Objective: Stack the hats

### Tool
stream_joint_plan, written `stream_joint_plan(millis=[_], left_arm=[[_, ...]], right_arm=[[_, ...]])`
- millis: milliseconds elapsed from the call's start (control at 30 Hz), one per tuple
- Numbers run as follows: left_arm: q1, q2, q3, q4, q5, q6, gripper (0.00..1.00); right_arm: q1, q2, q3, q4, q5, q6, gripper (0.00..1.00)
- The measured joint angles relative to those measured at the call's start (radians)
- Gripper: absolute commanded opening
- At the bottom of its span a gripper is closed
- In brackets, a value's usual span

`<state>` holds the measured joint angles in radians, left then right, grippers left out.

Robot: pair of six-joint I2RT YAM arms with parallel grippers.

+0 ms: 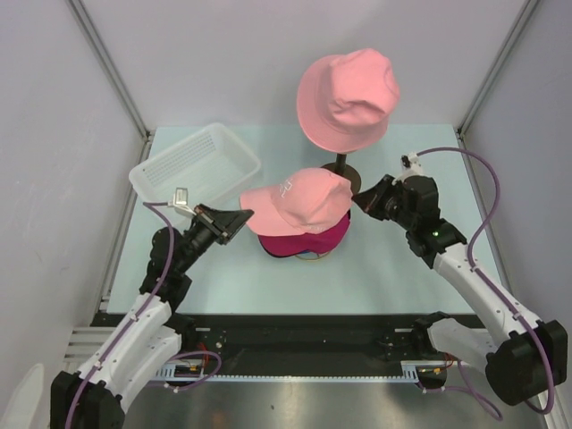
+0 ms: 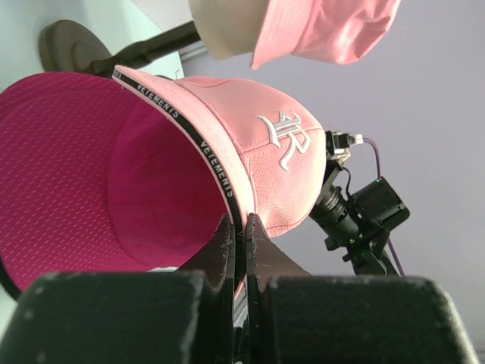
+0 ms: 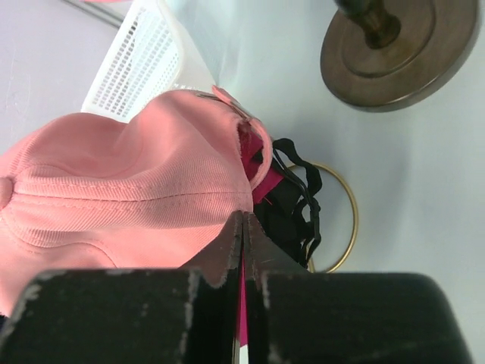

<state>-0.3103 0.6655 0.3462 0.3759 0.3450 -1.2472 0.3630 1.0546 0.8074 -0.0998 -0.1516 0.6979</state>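
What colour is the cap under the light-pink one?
Magenta cap; the left wrist view shows it best.

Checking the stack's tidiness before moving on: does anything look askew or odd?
The light-pink cap sits off-centre on the magenta cap, which shows along its near side. Black straps and a gold ring poke out beneath the back edge.

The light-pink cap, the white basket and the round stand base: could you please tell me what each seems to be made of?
Light-pink cap: woven, cotton-like twill, matt, with fine ribbing and stitched seams.
White basket: probably moulded plastic, its walls pierced by regular slots.
Round stand base: dark brown with a soft sheen; wood or coated metal, I cannot tell which.
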Motion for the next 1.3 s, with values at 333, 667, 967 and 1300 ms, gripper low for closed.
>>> stream_joint_plan(millis=[333, 667, 967, 1300], left_arm=[[0.0, 0.146, 0.156, 0.055, 0.128, 0.052, 0.0], [-0.008, -0.025, 0.09, -0.04, 0.05, 0.069, 0.0], [-0.01, -0.259, -0.086, -0.132, -0.126, -0.008, 0.0], [-0.01, -0.216, -0.096, -0.122, -0.133, -0.031, 0.0]], right_arm=[[-0.01, -0.099, 0.123, -0.101, 0.076, -0.049, 0.0], [-0.01, -0.119, 0.138, -0.165, 0.114, -0.068, 0.57], [-0.01, -0.093, 0.119, -0.136, 0.082, -0.063, 0.57], [0.016, 0.072, 0.105, -0.05, 0.006, -0.036, 0.54]])
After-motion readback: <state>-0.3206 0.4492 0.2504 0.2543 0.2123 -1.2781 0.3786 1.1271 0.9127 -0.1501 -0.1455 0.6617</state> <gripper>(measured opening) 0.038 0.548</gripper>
